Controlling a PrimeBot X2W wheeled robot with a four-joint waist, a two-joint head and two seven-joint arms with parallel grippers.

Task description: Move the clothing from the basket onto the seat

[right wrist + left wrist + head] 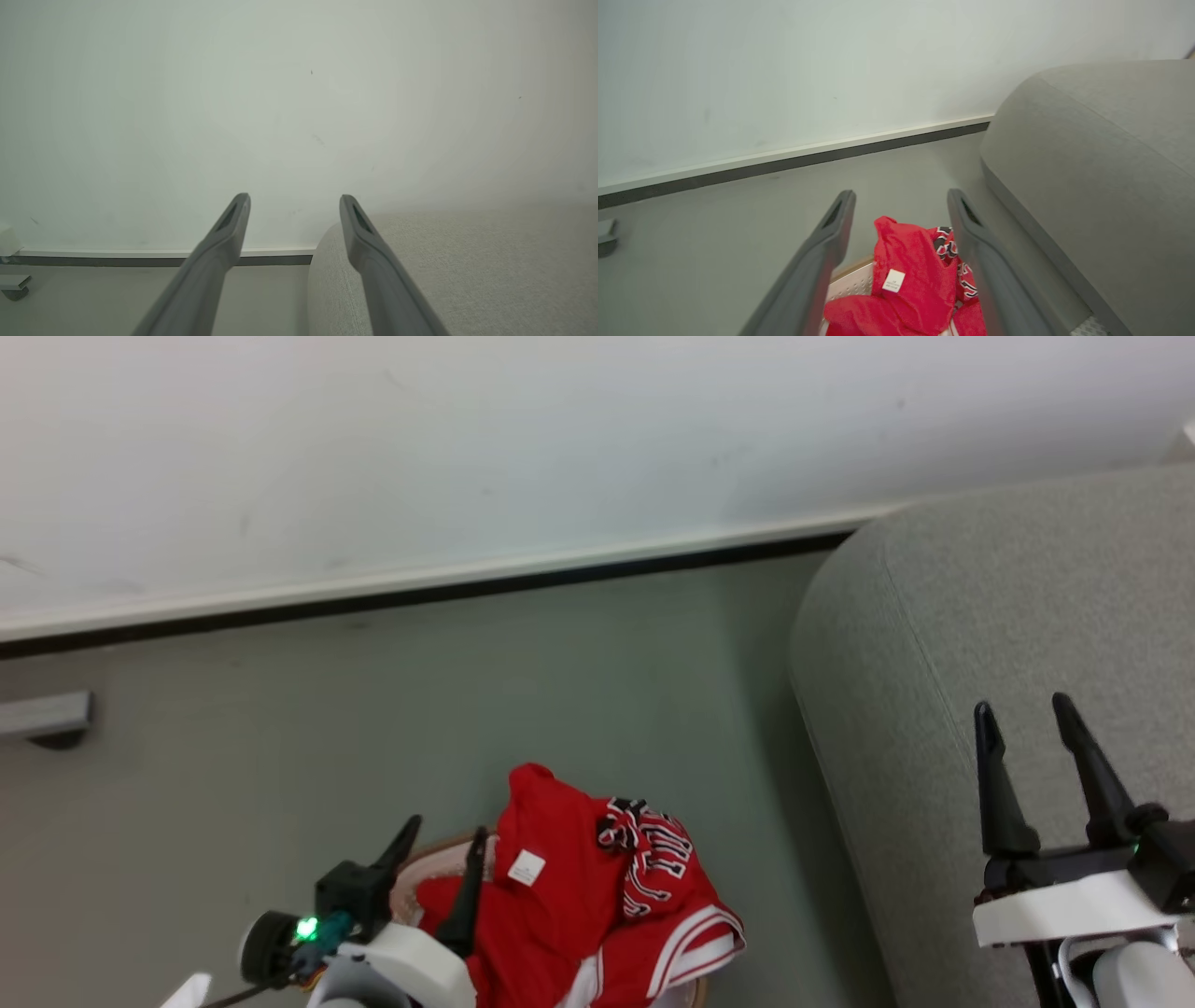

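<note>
Red clothing (pixel 579 915) is piled in the basket (pixel 425 873) at the bottom centre of the head view, a jersey with black-and-white lettering (pixel 653 859) and white stripes on its right side, a small white tag (pixel 526 868) on top. Only a strip of the basket's brown rim and perforated white wall shows. My left gripper (pixel 443 835) hovers open over the pile's left edge; the left wrist view has the clothing (pixel 915 280) between its fingers (pixel 822 252). My right gripper (pixel 1022 714) hangs open above the grey seat (pixel 980 616), holding nothing.
A white wall with a dark baseboard (pixel 420 597) runs behind the grey floor (pixel 373 709). A grey foot of some furniture with a caster (pixel 42 719) sits at the left edge. Bare floor lies between basket and seat.
</note>
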